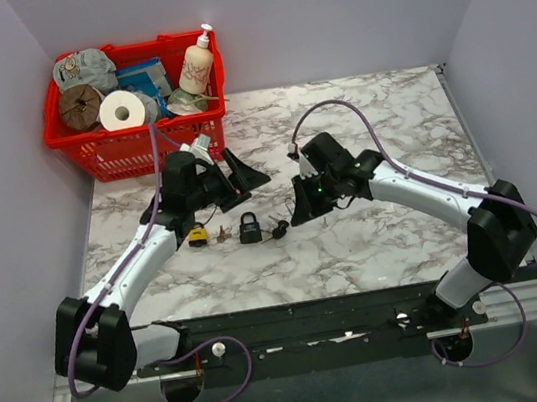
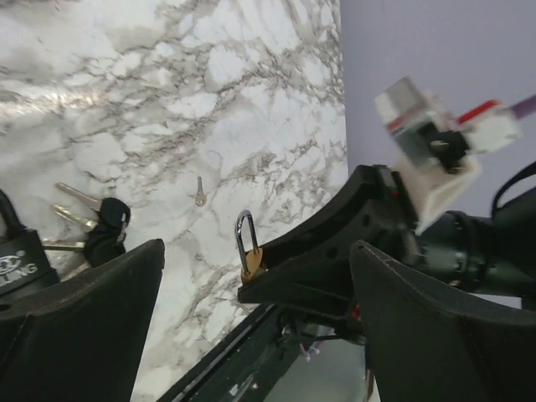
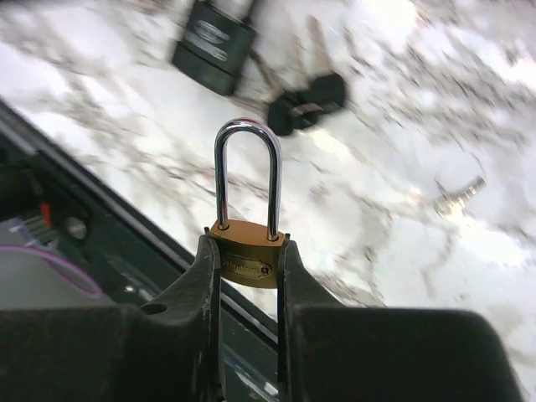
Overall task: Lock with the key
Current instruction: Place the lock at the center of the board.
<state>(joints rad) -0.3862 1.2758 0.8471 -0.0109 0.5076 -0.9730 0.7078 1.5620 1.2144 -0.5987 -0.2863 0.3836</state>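
Right gripper (image 3: 245, 251) pinched narrow on the brass padlock (image 3: 244, 264); body clamped, shackle standing at twelve o'clock, clear of the table (image 1: 387, 112); left gripper (image 1: 236, 188) gaping wide, nothing in it; black padlock (image 1: 250, 229) lies at the right gripper's nine o'clock from above, key bunch (image 1: 278, 228) between them.

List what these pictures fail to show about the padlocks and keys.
- Brass padlock: in the right wrist view, the keyhole is hidden, its underside sunk between the fingers of the right end effector.
- Black padlock: left wrist view, cut off by the left edge.
- Loose key: right wrist view, teeth blurred.
- Yellow padlock: top view, too small for fine detail.
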